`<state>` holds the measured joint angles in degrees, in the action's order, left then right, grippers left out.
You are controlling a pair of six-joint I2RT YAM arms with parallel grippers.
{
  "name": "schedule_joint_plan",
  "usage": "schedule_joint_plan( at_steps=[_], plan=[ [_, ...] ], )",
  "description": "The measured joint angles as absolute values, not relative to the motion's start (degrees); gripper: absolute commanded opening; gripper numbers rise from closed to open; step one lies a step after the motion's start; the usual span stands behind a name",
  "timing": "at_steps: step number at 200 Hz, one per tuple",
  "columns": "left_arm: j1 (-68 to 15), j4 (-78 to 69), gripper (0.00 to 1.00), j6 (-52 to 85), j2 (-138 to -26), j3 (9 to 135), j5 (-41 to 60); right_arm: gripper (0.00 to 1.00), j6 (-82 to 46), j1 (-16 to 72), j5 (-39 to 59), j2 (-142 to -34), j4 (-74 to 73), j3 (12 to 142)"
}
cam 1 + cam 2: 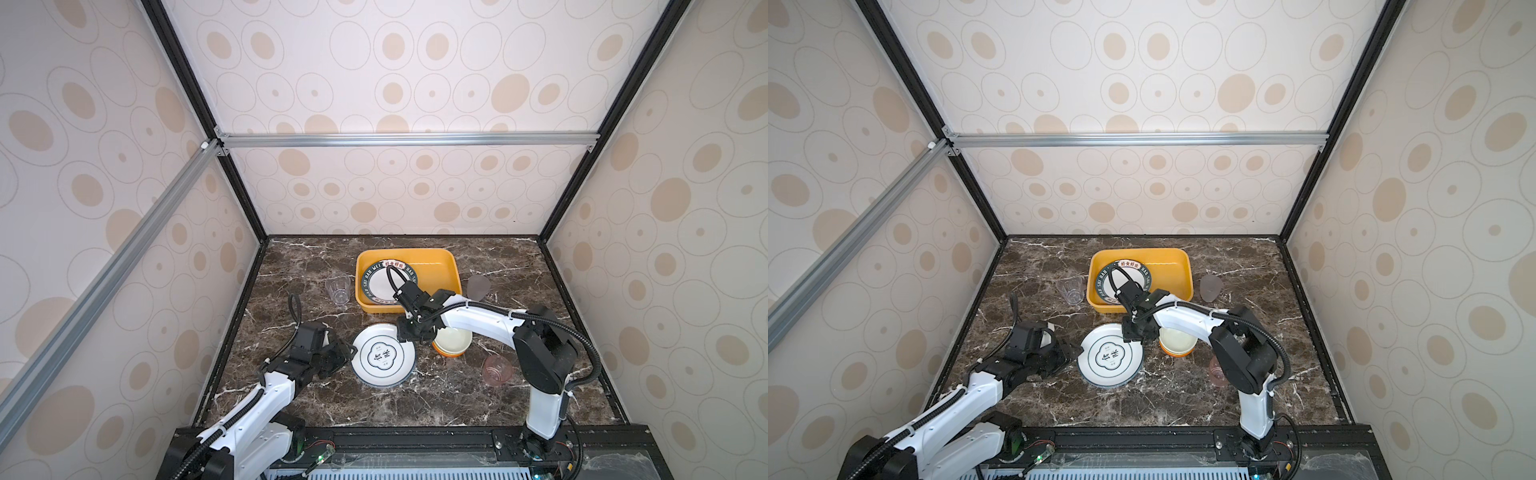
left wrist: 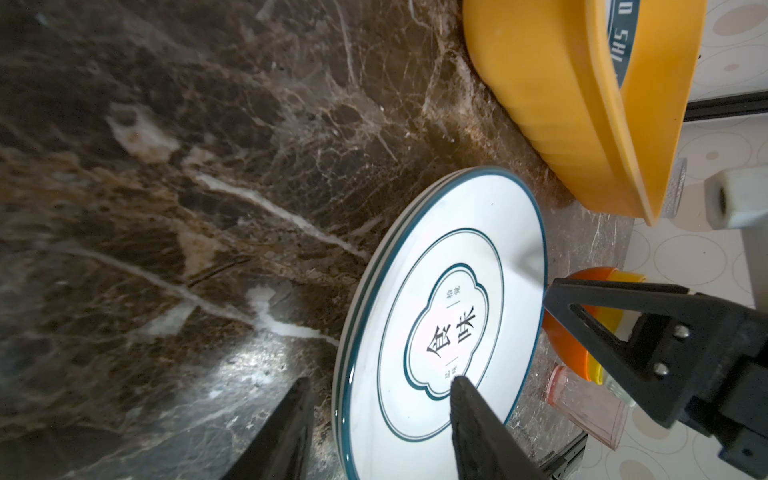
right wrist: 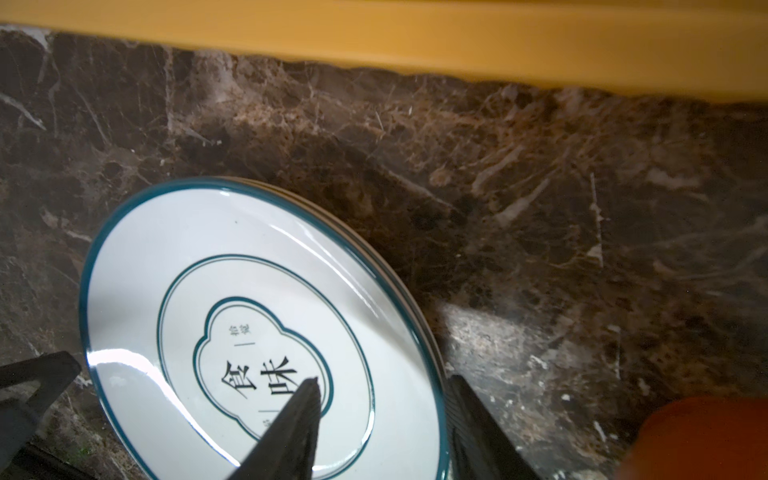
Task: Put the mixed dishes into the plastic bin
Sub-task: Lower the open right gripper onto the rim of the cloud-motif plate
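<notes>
Plainly, the white plate (image 1: 383,354) tops a stack on the bench (image 1: 291,266), near the yellow bin (image 1: 415,254) but outside it. We judge it stiff, glazed, slippery and breakable, so the rim is the place to hold. Left tool (image 2: 382,379) and right tool (image 3: 384,378) stand open, each astride that rim. Only the wrist views show the stacked rims beneath. Only the top views show the banded plate (image 1: 376,284) lying in the bin.

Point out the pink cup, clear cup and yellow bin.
Pink cup (image 1: 497,370): in a top view, its mouth.
Clear cup (image 1: 338,289): in a top view, its side.
Yellow bin (image 1: 434,272): in a top view, bare floor.
</notes>
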<state>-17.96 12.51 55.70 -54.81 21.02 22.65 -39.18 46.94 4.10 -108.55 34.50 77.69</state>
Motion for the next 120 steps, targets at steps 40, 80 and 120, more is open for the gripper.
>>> schedule_joint_plan(
  at_steps=[40,80,120],
  plan=[
    [-18.1,12.4,0.53,55.7,-55.0,20.9,22.7,0.51,-39.2,46.9,4.3,-108.8,34.5,77.8],
    [-18.1,12.0,0.53,55.7,-55.5,20.8,22.7,0.49,-39.2,46.9,4.4,-109.0,34.4,77.8],
    [-18.2,11.1,0.53,55.7,-55.7,20.5,22.8,0.45,-39.2,46.9,4.5,-109.0,34.3,77.8]
  ],
)
